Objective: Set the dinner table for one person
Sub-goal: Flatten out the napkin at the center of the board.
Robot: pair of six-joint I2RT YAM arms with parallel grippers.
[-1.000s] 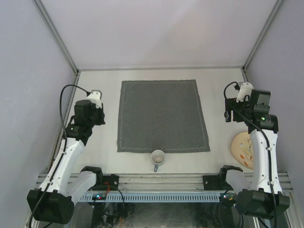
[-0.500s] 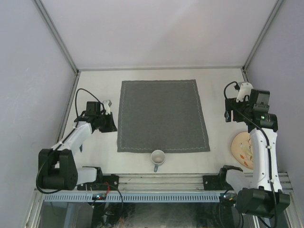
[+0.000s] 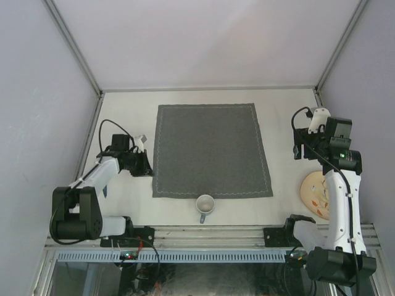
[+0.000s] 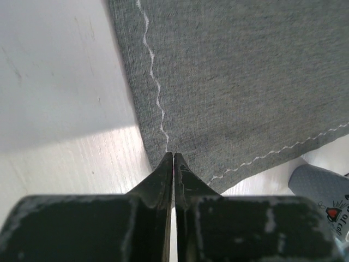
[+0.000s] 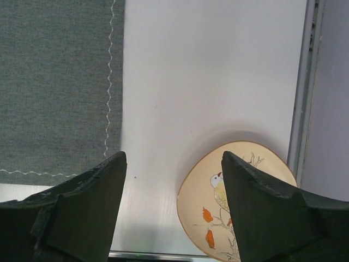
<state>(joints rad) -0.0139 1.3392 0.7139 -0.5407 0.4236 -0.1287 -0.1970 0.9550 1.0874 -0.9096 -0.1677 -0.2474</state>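
Top external view: the off-white bench (image 3: 284, 123) fills the floor of a walled enclosure, with metal rails along its edges and both arms bolted at its near side. A square dark grey cloth (image 3: 212, 150) with pale stitching lies flat at the middle. A mug (image 3: 205, 204) stands upright just off the cloth's near edge, handle toward the arms. A cream plate (image 3: 313, 194) lies near the right rail, partly hidden behind the right arm. The left arm is folded low, its left pincer (image 3: 148, 169) at the cloth's left edge, close to the near-left corner. The right pincer (image 3: 298, 150) hangs above bare bench between the cloth's right edge and the right rail.

Left wrist view: the left pincer (image 4: 173, 156) is closed, fingers pressed together with no gap. Its tips sit at the stitched border of the cloth (image 4: 245, 82), where it meets the bench (image 4: 60, 82); whether fabric is caught between them cannot be told. A grey curve of the mug (image 4: 319, 185) shows at lower right, past the cloth's corner.

Right wrist view: the right pincer (image 5: 172, 158) is spread wide and holds nothing. Below it lie bare bench (image 5: 207, 71), the right border of the cloth (image 5: 54, 82) and the plate (image 5: 240, 202), painted with a bird and orange leaves, close beside the rail.
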